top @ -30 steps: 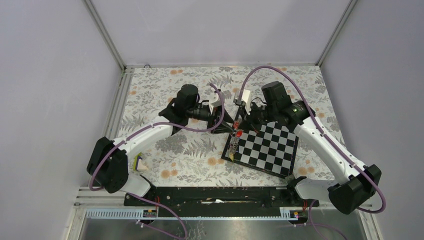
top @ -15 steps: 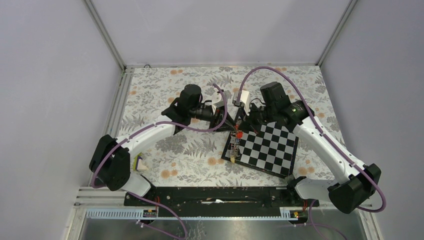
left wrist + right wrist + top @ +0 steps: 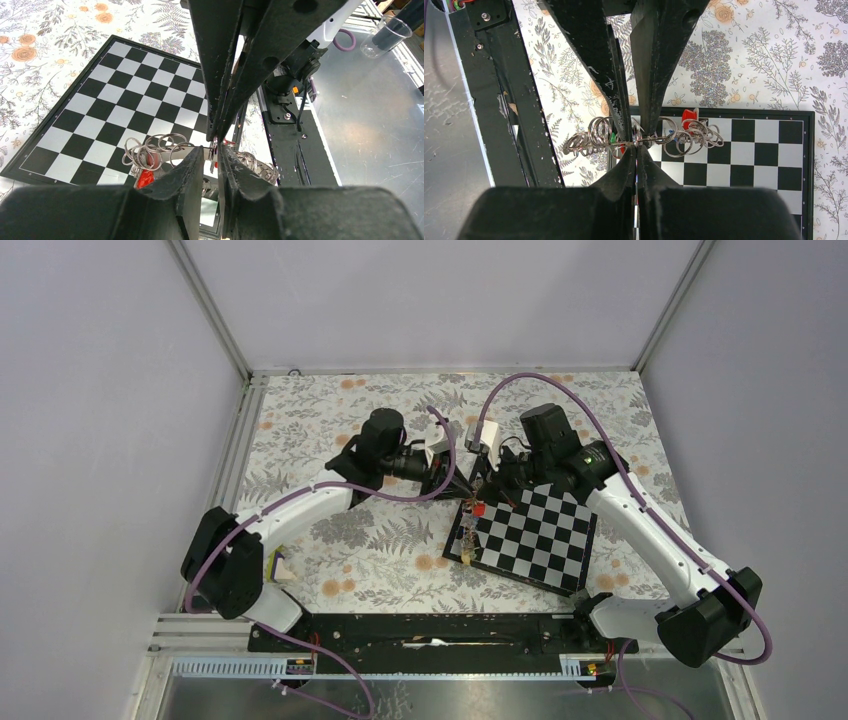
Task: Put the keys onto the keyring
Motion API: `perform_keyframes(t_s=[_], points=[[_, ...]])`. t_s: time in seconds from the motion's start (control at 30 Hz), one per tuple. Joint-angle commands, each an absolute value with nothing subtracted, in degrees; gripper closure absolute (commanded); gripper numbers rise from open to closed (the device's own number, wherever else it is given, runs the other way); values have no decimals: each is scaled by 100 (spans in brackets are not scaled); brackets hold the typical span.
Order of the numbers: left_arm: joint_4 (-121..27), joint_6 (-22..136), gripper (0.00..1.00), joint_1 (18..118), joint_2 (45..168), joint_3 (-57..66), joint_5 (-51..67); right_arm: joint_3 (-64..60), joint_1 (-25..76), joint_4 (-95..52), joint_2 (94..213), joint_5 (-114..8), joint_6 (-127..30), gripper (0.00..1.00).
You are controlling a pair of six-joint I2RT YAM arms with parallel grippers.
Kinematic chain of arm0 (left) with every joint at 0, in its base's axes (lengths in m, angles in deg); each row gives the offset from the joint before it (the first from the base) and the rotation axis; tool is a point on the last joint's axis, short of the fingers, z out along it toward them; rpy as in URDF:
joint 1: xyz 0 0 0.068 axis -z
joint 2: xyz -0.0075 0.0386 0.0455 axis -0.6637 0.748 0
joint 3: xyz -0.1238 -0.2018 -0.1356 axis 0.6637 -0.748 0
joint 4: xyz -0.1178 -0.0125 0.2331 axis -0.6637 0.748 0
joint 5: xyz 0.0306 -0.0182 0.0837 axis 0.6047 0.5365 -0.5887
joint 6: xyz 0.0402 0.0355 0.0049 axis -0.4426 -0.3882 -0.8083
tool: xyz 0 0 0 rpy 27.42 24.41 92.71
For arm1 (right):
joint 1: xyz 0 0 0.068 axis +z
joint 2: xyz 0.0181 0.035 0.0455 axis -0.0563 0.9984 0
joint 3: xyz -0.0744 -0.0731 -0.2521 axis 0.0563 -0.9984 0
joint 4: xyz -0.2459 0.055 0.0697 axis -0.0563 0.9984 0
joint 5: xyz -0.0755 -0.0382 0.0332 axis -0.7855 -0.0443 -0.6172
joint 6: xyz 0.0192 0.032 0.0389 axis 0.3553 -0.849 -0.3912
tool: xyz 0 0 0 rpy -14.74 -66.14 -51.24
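Over the far left corner of the chessboard (image 3: pixel 540 540), my two grippers meet tip to tip. My right gripper (image 3: pixel 637 148) is shut on the thin keyring (image 3: pixel 704 135), which shows edge-on as a wire strung with several small split rings. Keys hang from it: a red head (image 3: pixel 689 116), a green one (image 3: pixel 613 137) and a blue one (image 3: pixel 671 132). My left gripper (image 3: pixel 213 152) straddles the same spot, its jaws a narrow gap apart with the metal between them. From above, a red key (image 3: pixel 478 508) dangles below the left gripper (image 3: pixel 458 480) and the right gripper (image 3: pixel 484 483).
A small yellowish piece (image 3: pixel 466 555) hangs over the board's near left corner. A pale object (image 3: pixel 282 568) sits beside the left arm's base. The black base rail (image 3: pixel 420 630) runs along the near edge. A clear cup (image 3: pixel 385 37) stands beyond it.
My left gripper has edged right toward the right gripper, and its jaws have narrowed around the keyring. The right gripper has stayed shut and barely moved.
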State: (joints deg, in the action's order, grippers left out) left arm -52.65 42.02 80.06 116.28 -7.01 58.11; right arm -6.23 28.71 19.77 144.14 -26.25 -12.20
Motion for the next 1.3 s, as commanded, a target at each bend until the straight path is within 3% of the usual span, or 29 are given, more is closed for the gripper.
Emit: perform_keyframes(t_s=[0.0, 0.2, 0.33, 0.43, 0.53, 0.77, 1.0, 1.27], points=[[-5643, 4229, 81, 8033, 11657, -506, 5953, -444, 2933, 1816, 14332, -2455, -1272, 100], [-5685, 4286, 87, 8026, 11676, -489, 6016, -486, 2933, 1801, 14347, -2458, -1264, 100], [-5805, 4429, 100, 8032, 11655, -513, 6090, -552, 2937, 1749, 14342, -2480, -1263, 100], [-6122, 4696, 100, 8022, 11589, -622, 6227, -623, 2942, 1607, 14243, -2516, -1309, 99], [-6591, 5053, 100, 7973, 11484, -795, 6434, -738, 2934, 1466, 14078, -2554, -1369, 89], [-9341, 7133, 100, 7790, 11378, -1497, 6780, -985, 2857, 1099, 13673, -2467, -1447, 74], [-9610, 7337, 100, 7787, 11342, -1667, 6828, -987, 2771, 1079, 13559, -2187, -1396, 68], [-10001, 7646, 100, 7788, 11377, -1751, 6802, -1042, 2762, 1084, 13591, -1773, -1286, 67]])
